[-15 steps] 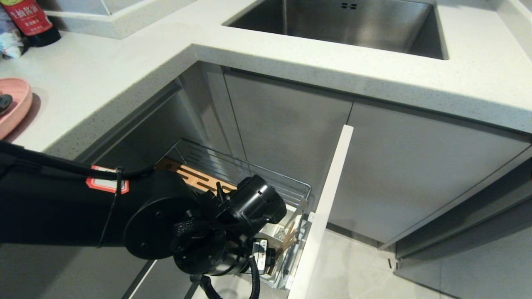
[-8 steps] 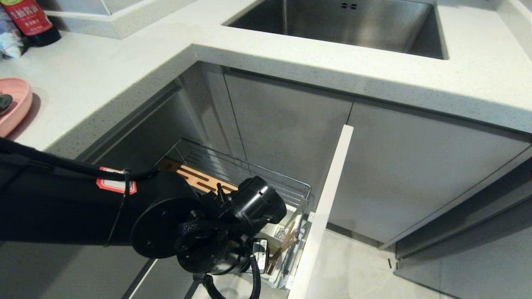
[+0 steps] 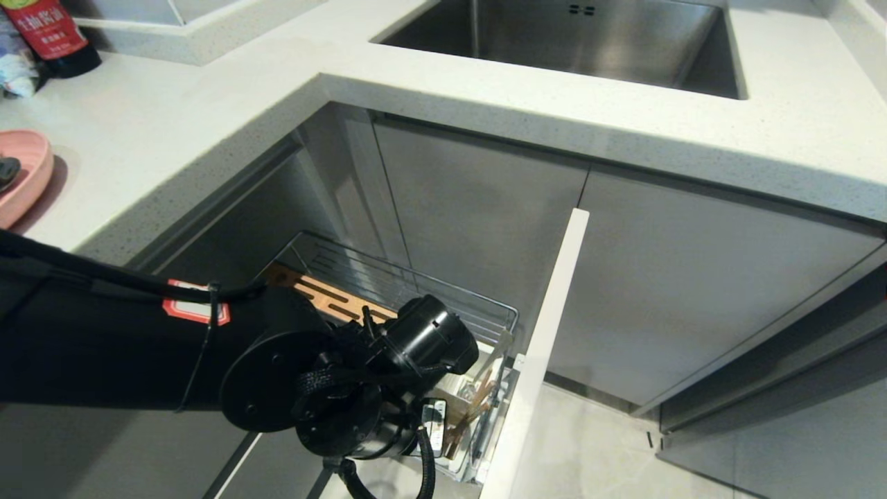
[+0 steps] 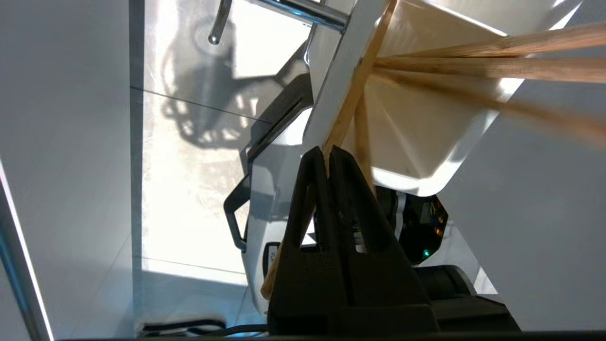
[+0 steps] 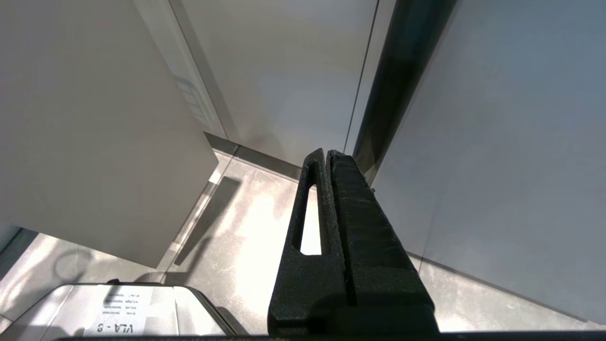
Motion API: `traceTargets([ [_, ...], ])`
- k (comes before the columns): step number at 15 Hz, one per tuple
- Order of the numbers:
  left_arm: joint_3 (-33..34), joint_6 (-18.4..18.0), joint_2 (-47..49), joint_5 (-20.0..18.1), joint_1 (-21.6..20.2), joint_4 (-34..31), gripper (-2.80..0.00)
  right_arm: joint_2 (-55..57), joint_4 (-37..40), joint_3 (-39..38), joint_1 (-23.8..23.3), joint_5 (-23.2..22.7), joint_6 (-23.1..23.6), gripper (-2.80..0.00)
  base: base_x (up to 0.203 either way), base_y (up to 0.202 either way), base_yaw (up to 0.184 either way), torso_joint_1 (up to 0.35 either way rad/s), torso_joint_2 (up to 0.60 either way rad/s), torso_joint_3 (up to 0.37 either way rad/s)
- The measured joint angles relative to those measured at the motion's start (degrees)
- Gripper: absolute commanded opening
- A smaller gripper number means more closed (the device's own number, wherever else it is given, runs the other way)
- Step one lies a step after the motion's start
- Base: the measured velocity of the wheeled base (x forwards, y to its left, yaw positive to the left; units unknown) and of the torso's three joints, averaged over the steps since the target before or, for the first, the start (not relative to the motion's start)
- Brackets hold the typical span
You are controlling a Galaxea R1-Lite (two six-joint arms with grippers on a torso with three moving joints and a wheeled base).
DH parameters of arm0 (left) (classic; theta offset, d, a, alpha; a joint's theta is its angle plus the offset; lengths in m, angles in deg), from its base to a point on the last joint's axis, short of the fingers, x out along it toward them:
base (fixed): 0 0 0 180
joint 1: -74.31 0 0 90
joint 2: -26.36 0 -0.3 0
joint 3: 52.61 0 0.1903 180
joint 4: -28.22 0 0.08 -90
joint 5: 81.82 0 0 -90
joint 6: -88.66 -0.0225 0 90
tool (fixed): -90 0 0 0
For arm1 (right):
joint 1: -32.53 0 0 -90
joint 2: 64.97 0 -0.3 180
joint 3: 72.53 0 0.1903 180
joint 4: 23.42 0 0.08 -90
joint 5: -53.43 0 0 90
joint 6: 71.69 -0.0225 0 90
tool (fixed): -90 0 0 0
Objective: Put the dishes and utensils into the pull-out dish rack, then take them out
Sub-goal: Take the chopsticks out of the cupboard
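At the head view's nine o'clock edge the pink plate lies on the white bench, something dark resting in it. From eight o'clock the black left arm reaches down toward six o'clock, into the pull-out dish rack, which stands drawn out below the bench with its slotted wooden strip showing behind the wrist. The left gripper is closed tight on one of the chopsticks at the rim of the white utensil box; further wooden sticks lean out of the box toward three o'clock. The rack's pale front panel stands at five o'clock. The sink sits at twelve o'clock. The right gripper hangs pressed together, holding nothing, above the floor beside the cabinet doors.
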Motion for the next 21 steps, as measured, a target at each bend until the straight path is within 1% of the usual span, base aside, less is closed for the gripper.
traceTargets([
  [7,0.06,-0.39,-0.61,0.25,0.21,-0.64,-2.80,0.00,0.00,0.00,0.00,0.00,-0.02,-2.80,0.000,0.000,0.000,0.000,0.00,0.000],
  [10,-0.13,-0.87,-0.88,0.40,0.17,-3.80,-2.80,0.00,0.00,0.00,0.00,0.00,-0.04,-2.80,0.000,0.000,0.000,0.000,0.00,0.000],
  [11,-0.22,-0.92,-0.88,0.39,0.12,-4.53,0.00,0.00,0.00,0.00,0.00,0.00,0.00,-2.80,0.000,0.000,0.000,0.000,0.00,0.000],
  [21,-0.79,-0.71,-0.22,-0.07,0.08,-6.08,0.00,0.00,0.00,0.00,0.00,0.00,-0.02,-2.80,0.000,0.000,0.000,0.000,0.00,0.000],
])
